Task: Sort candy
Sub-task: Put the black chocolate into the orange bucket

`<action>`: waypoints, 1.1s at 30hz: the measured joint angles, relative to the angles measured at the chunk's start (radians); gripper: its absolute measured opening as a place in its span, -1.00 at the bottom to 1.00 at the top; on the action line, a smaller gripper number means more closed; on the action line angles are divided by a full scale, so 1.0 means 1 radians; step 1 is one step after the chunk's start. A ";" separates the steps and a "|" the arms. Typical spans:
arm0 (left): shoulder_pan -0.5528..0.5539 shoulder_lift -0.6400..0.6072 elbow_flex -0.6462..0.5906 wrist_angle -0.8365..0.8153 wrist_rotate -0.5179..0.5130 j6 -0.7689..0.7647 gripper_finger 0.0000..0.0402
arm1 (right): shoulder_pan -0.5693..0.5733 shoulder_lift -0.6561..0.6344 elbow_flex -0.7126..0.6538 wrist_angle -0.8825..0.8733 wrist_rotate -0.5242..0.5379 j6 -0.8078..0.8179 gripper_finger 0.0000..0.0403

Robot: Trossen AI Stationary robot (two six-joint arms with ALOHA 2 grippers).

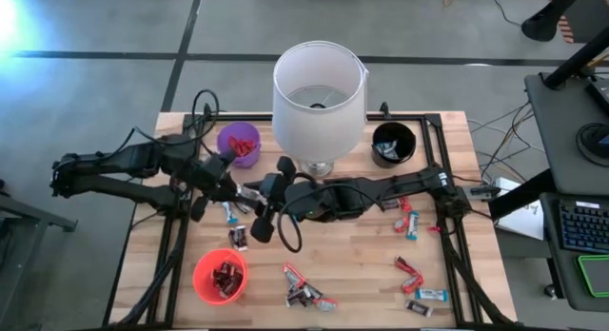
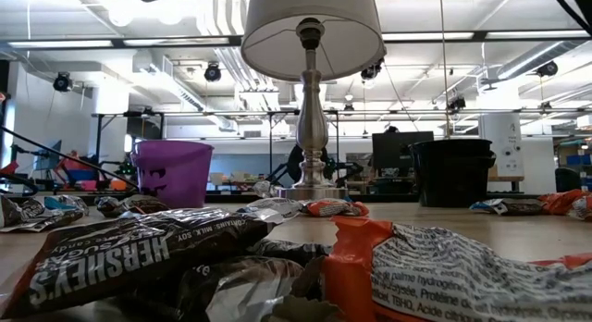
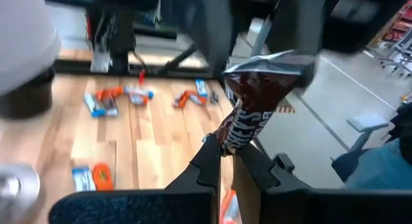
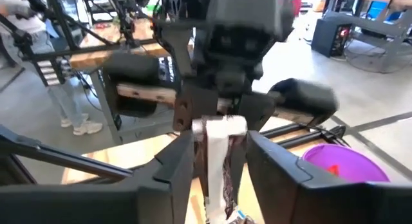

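Left gripper: clenching a dark brown candy bar, frame centre.
Right gripper: opening to let go of the same bar's other end.
Risk: pulling apart too soon could be tearing the wrapper or dropping it.

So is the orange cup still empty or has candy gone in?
Not empty: the orange cup holds several dark-wrapped candies, seen from above.

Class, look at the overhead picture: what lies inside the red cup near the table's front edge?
Inside the red cup lie several dark brown-wrapped candy bars, piled together. How many cannot be told, and anything beneath the top ones, along with the cup's floor, is covered.
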 joint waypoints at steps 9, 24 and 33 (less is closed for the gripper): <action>-0.003 -0.033 0.000 -0.220 0.168 -0.070 -0.99 | 0.028 -0.032 0.000 -0.095 0.000 -0.003 -0.22; -0.076 -0.067 0.000 -0.581 0.211 -0.169 -0.99 | 0.044 -0.069 0.001 -0.438 0.000 0.216 -0.22; -0.245 -0.059 0.000 -0.580 0.091 -0.311 -0.99 | 0.044 -0.069 0.001 -0.637 0.000 0.328 -0.22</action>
